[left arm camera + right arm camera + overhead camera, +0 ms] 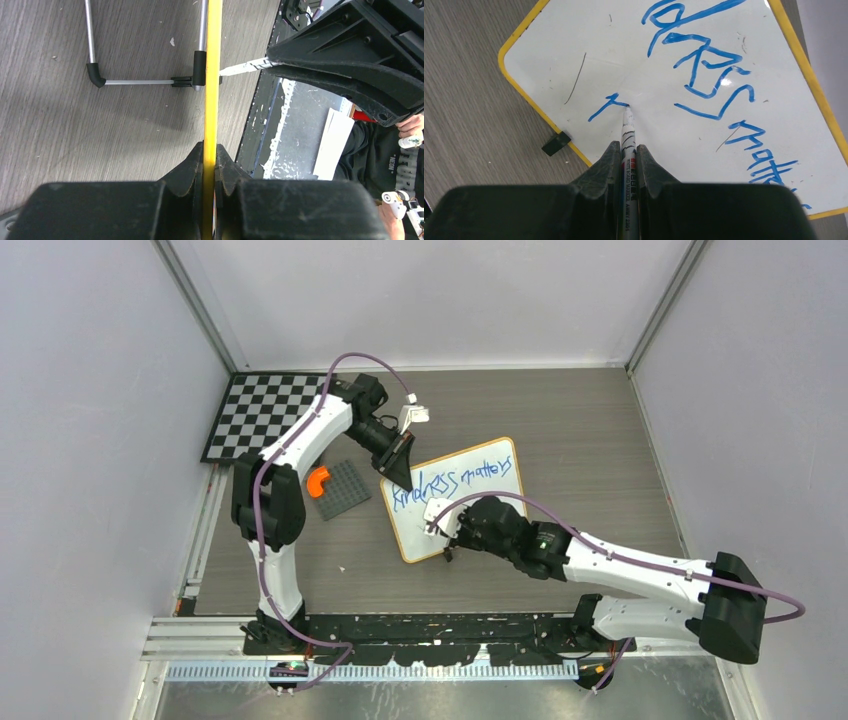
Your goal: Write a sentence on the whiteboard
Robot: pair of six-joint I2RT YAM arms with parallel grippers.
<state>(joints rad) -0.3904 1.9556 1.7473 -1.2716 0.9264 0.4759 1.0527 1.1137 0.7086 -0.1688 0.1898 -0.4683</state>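
The whiteboard (412, 530), white with a yellow-orange frame, lies tilted mid-table. My left gripper (400, 472) is shut on its upper-left frame edge (212, 75); in the left wrist view the fingers (211, 160) pinch the thin yellow rim edge-on. The sentence (440, 483) runs in blue across the board's top (704, 65). Below it is a short blue stroke (606, 106). My right gripper (626, 147) is shut on a white marker (628, 135), whose tip touches the board (574, 40) at the end of that stroke.
A checkerboard (262, 415) lies at the back left. A grey studded plate (345, 490) with an orange piece (318, 480) sits left of the board. One black foot (556, 143) juts from the board's frame. White walls enclose the table.
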